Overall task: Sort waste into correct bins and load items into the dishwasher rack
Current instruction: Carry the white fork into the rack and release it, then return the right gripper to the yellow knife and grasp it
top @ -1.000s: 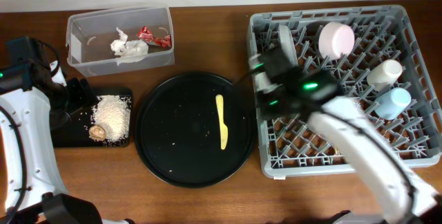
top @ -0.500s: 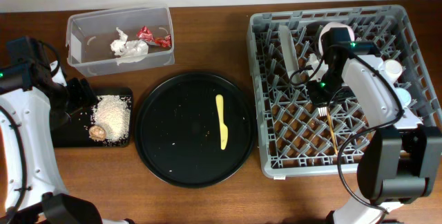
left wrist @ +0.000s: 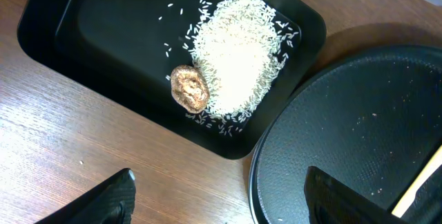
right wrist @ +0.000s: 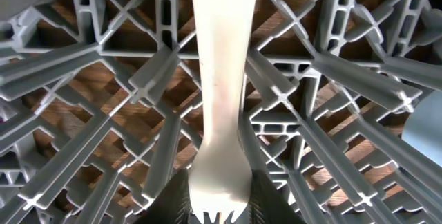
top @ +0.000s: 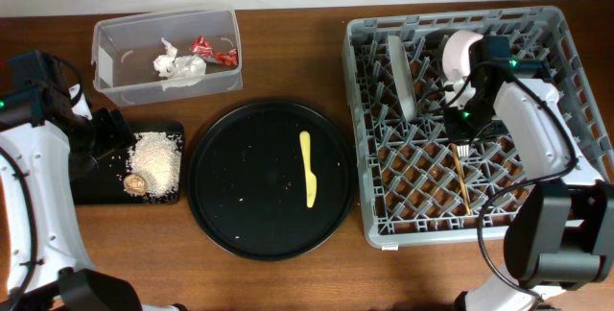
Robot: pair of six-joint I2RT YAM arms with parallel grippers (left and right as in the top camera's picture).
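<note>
My right gripper (top: 460,131) is inside the grey dishwasher rack (top: 384,227), shut on a pale yellow fork (right wrist: 217,79). The fork lies low over the lattice, its head between the jaws (right wrist: 217,207). Orange-brown chopsticks (top: 462,184) lie in the rack just in front. A plate (top: 400,73) and a pink bowl (top: 460,52) stand in the rack; the right arm hides the cups. A yellow knife (top: 307,169) lies on the round black tray (top: 230,210). My left gripper (left wrist: 217,181) is open and empty over the table beside the shallow black tray (left wrist: 62,23), which holds rice (left wrist: 238,51) and a brown lump (left wrist: 190,87).
The clear tub (top: 113,73) at the back left holds a napkin (top: 175,65) and red-and-white wrappers (top: 213,52). The shallow black tray (top: 96,184) sits close against the round tray's left rim. The left arm (top: 38,157) runs along the table's left edge.
My right arm has swung from the rack's left side to its middle back with the fork, then shifted slightly right. The left arm has not moved.
</note>
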